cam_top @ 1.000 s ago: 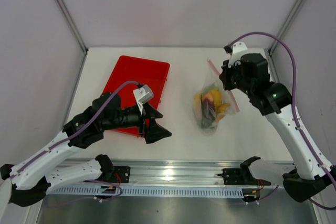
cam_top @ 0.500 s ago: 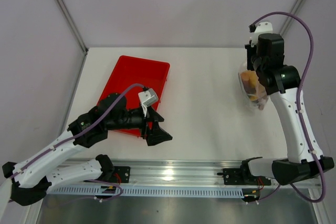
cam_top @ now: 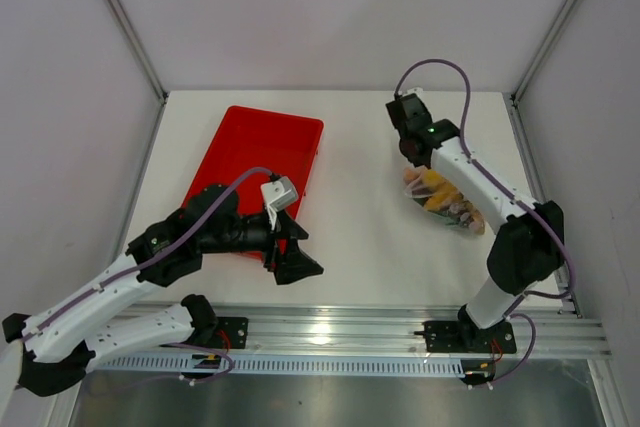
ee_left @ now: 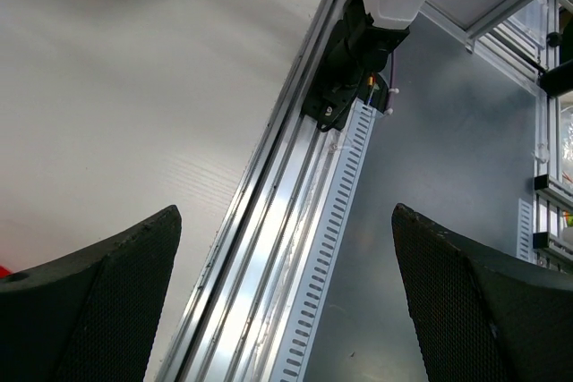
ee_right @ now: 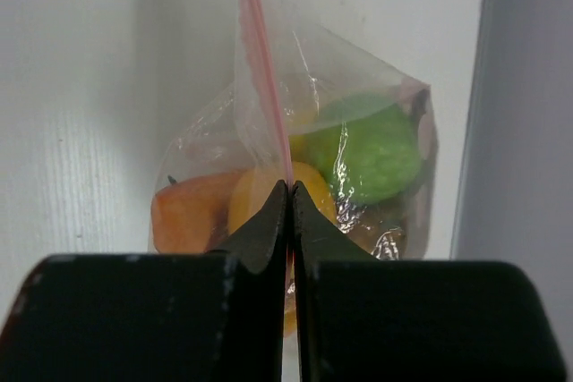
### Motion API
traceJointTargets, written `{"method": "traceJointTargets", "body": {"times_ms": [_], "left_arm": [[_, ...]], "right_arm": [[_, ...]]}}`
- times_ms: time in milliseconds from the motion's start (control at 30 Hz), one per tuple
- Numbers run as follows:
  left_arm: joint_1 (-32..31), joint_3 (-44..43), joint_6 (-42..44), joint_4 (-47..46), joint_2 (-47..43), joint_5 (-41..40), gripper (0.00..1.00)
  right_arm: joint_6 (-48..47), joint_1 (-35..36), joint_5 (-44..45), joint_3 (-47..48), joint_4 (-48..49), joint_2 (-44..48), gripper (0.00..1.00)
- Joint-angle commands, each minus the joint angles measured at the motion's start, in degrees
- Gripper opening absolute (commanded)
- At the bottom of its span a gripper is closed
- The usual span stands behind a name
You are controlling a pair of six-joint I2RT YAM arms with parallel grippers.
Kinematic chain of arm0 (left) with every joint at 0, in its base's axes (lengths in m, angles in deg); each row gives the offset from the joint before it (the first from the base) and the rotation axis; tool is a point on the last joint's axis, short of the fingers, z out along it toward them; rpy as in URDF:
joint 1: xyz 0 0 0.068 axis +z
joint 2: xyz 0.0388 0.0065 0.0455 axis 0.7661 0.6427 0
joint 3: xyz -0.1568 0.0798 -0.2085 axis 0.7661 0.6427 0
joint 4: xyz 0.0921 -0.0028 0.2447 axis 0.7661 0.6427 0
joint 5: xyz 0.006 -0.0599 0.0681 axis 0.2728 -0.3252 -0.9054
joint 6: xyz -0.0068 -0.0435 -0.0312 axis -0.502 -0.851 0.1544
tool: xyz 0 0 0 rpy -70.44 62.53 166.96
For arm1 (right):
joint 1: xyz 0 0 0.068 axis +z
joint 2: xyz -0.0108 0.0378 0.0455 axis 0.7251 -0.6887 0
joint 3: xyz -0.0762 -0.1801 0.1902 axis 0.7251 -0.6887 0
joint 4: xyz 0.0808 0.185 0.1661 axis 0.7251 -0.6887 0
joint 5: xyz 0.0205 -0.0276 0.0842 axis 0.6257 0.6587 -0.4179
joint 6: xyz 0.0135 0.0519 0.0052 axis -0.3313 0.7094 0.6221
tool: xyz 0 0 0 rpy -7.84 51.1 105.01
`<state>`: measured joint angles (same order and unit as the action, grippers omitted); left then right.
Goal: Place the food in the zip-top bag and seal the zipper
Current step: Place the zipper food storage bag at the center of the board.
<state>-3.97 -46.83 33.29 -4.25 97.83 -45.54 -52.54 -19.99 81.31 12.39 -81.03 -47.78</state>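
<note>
The zip-top bag (cam_top: pixel 440 199) is clear and holds the food: a green lime (ee_right: pixel 372 149), an orange fruit (ee_right: pixel 188 212) and a yellow piece (ee_right: pixel 269 199) show through it. My right gripper (cam_top: pixel 413 159) is shut on the pinkish zipper (ee_right: pixel 267 78) at the bag's mouth, its jaws pressed together on the strip (ee_right: pixel 291 187). I cannot tell whether the bag rests on the table. My left gripper (cam_top: pixel 296 250) is open and empty, high by the front edge next to the red tray; its wrist view (ee_left: pixel 286 292) shows only table and rail.
A red tray (cam_top: pixel 262 152) lies at the left middle of the white table, partly under my left arm. A metal rail (ee_left: pixel 269 221) runs along the table's front edge. Grey walls close in the back and sides.
My right arm has swung the bag from high at the far right toward the left and lower, over the table's right middle. The left arm has barely moved.
</note>
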Motion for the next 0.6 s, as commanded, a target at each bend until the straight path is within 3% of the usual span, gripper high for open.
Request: {"method": "traceJointTargets", "body": {"times_ms": [0, 333, 567], "left_arm": [[0.2, 0.5, 1.1, 0.1, -2.0, 0.8, 0.99], [0.5, 1.5, 0.0, 0.8, -3.5, 0.2, 0.99], [0.5, 2.8, -1.4, 0.5, -3.9, -1.4, 0.99]], "right_arm": [[9.4, 2.2, 5.6, 0.7, 2.4, -2.5, 0.00], [15.3, 11.5, 4.1, 5.8, 2.6, -18.8, 0.00], [19.9, 12.7, 5.1, 7.2, 2.5, -25.1, 0.00]]}}
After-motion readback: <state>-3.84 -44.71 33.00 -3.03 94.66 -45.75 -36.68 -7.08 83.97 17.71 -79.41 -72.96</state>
